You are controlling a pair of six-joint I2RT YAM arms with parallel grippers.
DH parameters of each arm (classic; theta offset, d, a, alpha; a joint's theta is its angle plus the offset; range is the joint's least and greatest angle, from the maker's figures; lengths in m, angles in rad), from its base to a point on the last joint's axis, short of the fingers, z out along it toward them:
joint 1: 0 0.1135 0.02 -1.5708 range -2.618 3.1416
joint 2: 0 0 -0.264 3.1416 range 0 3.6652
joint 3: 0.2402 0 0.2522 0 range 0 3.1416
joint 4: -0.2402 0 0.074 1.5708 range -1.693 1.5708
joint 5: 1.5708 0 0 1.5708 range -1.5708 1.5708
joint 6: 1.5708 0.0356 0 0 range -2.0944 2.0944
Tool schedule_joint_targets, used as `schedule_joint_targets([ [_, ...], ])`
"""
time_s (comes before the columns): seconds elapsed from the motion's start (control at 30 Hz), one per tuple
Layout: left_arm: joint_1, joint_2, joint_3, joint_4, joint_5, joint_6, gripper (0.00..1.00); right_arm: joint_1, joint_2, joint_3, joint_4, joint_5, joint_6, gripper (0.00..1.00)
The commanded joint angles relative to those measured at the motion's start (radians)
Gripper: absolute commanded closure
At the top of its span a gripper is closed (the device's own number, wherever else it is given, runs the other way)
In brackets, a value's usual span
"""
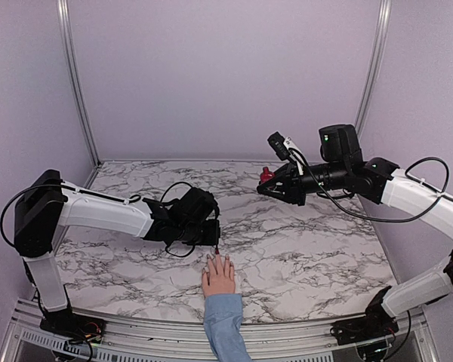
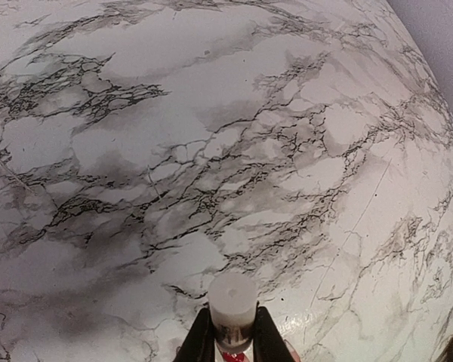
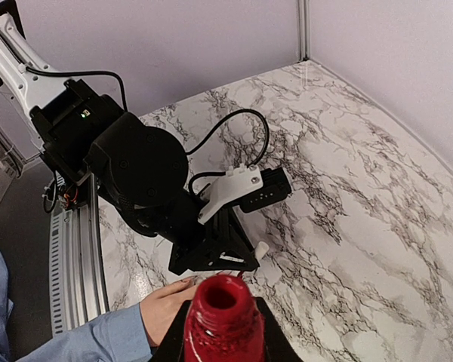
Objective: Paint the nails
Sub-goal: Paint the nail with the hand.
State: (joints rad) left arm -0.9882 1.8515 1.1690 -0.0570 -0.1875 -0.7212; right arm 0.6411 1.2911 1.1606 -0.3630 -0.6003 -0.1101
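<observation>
Looking down from above, I saw a pale pink hand (image 1: pixel 219 277) lying flat on the marble tabletop (image 1: pixel 309 249). It was near the front edge, about midway between the two arms. Its light blue sleeve (image 1: pixel 226 324) came in from the front edge. The hand's long line ran from the sleeve straight toward the back wall. So the fingers, and the nails (image 1: pixel 217 259) at their tips, pointed at the back wall. The nails were too tiny from there for me to tell their colour.

The left jaws hung just over the fingertips, pointing down. From above they were only a dark lump. The left wrist camera showed them better. They were closed tight on a white cap (image 2: pixel 232 302), with a bit of red below it at the bottom edge. That view was mostly bare marble, and the hand was nearly all cut off. I could not tell if anything touched a nail.

The right jaws were up in the air, well apart from the hand, off to the right and toward the back. From above, the thing in them was just a small red blob. The right wrist camera showed it was a dark red polish bottle (image 3: pixel 223 320) with its mouth open, gripped between the closed jaws. That camera also looked across at the left arm (image 3: pixel 136 173), the white cap and the hand. But the bottle hid the fingertips, so no nail showed.
</observation>
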Motion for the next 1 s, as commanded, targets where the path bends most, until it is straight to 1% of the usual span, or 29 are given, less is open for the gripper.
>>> schedule_joint_targets([
  [0.0, 0.008, 0.015, 0.006, -0.016, 0.006, -0.008, 1.00, -0.009, 0.004, 0.042, 0.001, -0.004, -0.011, 1.00],
  [0.97, 0.035, 0.041, 0.018, -0.027, 0.006, -0.016, 1.00, -0.009, 0.016, 0.050, -0.007, 0.008, -0.020, 1.00],
])
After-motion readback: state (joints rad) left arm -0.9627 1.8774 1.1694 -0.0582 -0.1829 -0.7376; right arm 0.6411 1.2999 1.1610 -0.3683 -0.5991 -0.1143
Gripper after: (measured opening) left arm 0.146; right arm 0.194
